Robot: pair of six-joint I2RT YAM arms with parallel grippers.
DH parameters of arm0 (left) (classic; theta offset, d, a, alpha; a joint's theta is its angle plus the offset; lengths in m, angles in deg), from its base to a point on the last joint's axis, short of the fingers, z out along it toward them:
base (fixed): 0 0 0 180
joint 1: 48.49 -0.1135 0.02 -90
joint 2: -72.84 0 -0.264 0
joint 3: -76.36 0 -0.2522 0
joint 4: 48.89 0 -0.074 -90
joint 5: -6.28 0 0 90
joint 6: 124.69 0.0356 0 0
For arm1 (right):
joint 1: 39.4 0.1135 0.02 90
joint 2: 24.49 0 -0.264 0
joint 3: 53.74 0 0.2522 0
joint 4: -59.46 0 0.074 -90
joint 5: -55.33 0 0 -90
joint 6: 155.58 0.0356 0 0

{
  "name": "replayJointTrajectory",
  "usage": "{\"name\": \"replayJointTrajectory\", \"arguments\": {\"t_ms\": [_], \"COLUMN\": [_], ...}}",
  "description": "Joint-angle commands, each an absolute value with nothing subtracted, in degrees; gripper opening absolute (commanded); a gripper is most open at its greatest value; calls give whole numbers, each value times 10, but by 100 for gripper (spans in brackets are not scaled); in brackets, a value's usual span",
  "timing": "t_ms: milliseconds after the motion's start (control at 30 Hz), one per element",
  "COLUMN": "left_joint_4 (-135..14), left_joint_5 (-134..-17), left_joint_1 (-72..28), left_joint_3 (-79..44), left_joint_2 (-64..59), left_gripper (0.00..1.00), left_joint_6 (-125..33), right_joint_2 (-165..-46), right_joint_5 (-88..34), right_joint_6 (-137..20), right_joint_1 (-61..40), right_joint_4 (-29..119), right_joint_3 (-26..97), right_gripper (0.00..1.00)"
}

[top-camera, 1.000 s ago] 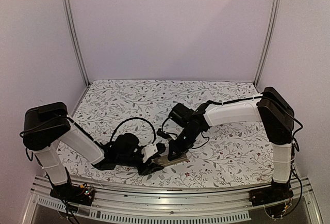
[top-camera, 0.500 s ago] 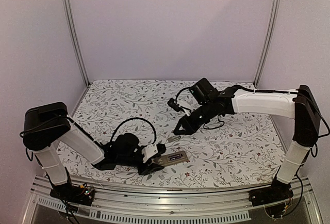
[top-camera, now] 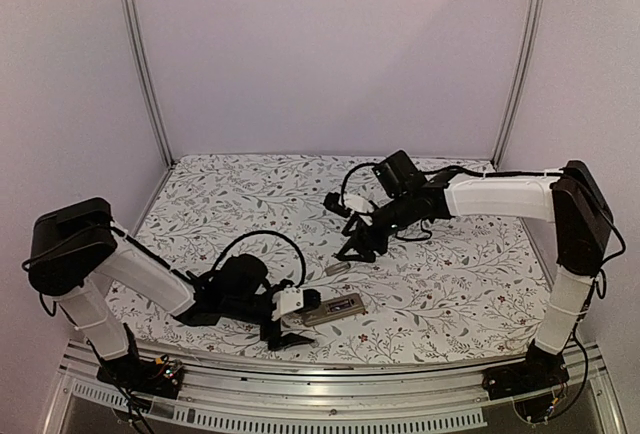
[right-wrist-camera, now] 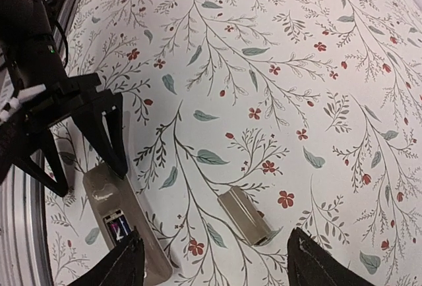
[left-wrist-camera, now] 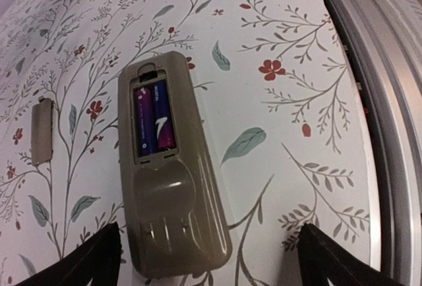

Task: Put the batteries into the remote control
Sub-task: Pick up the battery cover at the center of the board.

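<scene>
While the remote control [left-wrist-camera: 168,174] lies on the table (back face up), both batteries [left-wrist-camera: 153,118] in its recess, the left gripper [left-wrist-camera: 210,250] gapes wide astride its end; the right gripper [right-wrist-camera: 215,246], also parted, hangs over the cover piece [right-wrist-camera: 245,215] beside it.

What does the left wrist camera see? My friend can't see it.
A tan remote control lies back-up on a flowery tablecloth, its battery recess uncovered with two purple batteries side by side inside. A small grey cover lies apart beside it, and the left gripper is open, its dark fingertips flanking the remote's near end.
</scene>
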State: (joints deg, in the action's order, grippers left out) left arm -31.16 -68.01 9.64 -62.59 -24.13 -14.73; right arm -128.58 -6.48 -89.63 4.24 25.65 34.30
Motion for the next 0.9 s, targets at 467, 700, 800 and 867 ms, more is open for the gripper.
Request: {"name": "replayJointTrajectory", "arguments": {"t_ms": [467,700,800,867], "left_joint_4": [-383,-384,-384,-383], "left_joint_5": [-630,-632,-631,-631], "left_joint_1": [70,65,64,65], "left_joint_3": [-626,-627,-625,-624], "left_joint_2": [-167,-176,-181,-183], "left_gripper": [97,96,96,96], "left_joint_6": [-169,-175,-174,-173], "right_joint_2": [-1482,-1510,-1509,-1507], "right_joint_5": [-78,-83,-83,-84], "right_joint_6": [-1170,-1176,-1180,-1180], "right_joint_1": [14,14,14,14], "right_joint_4": [198,171,167,160], "right_joint_3": [429,443,442,442], "right_gripper": [71,57,43,41]}}
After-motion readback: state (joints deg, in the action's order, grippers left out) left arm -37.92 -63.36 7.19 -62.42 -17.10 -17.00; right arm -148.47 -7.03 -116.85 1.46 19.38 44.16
